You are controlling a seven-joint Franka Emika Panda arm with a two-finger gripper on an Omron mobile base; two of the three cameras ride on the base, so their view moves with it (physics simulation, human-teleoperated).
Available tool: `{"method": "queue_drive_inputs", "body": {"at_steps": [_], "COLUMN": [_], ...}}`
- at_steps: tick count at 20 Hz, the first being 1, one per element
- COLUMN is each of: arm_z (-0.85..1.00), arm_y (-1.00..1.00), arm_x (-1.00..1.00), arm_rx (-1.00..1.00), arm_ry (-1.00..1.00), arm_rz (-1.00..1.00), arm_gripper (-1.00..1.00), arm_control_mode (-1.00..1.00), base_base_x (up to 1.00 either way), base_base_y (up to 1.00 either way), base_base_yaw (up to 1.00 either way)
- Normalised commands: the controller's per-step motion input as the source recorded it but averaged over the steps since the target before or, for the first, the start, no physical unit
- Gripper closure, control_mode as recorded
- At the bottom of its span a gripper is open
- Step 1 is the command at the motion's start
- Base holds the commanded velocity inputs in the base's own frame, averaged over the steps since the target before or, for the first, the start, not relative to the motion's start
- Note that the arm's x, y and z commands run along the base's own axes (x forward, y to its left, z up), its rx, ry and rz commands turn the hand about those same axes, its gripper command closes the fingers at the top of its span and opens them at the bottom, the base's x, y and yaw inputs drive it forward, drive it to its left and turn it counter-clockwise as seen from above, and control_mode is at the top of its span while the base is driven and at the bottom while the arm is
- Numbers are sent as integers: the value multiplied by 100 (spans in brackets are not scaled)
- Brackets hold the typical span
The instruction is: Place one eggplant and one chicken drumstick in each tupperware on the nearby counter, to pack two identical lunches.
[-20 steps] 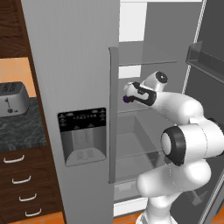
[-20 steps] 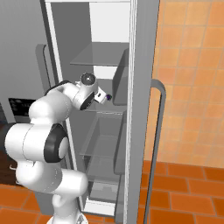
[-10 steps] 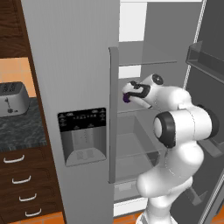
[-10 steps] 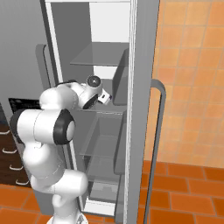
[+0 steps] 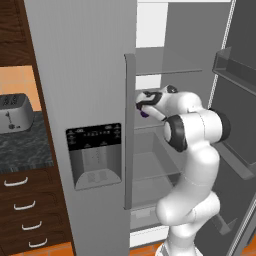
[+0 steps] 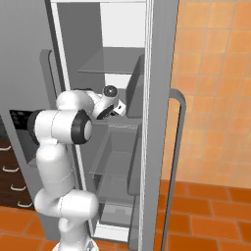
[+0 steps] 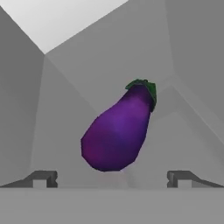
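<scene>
The grey refrigerator (image 5: 85,100) stands with its right-hand door (image 6: 157,122) swung open, and its closed left door carries a dark dispenser panel (image 5: 95,155) and a vertical handle (image 5: 129,130). The white arm (image 5: 192,165) reaches into the open compartment at the level of a middle glass shelf (image 6: 122,122). To the left of the refrigerator, the counter (image 5: 22,147) of dark marbled stone carries a silver toaster (image 5: 14,113) above brown drawers (image 5: 22,220). The gripper (image 7: 112,178) is spread fully apart and holds nothing. The purple eggplant (image 7: 117,133) lies on the shelf directly ahead of the gripper, between the lines of the two fingertips (image 7: 43,178), green stem end pointing away, with no visible contact.
</scene>
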Motion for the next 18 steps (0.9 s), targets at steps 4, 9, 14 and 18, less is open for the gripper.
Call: {"method": "queue_drive_inputs", "body": {"at_steps": [4, 9, 14, 18], "arm_z": [-32, -40, -42, -21], "arm_y": [-2, 0, 0, -2], "arm_x": [72, 49, 31, -83], "arm_rx": [0, 0, -1, 0], "arm_ry": [4, 4, 6, 1], "arm_rz": [0, 0, 0, -6], "arm_gripper": [-100, -100, 100, 100], "arm_control_mode": [-100, -100, -100, -100], "base_base_x": [0, 0, 0, 0], "base_base_y": [0, 0, 0, 0], "base_base_yaw": [0, 0, 0, 0]}}
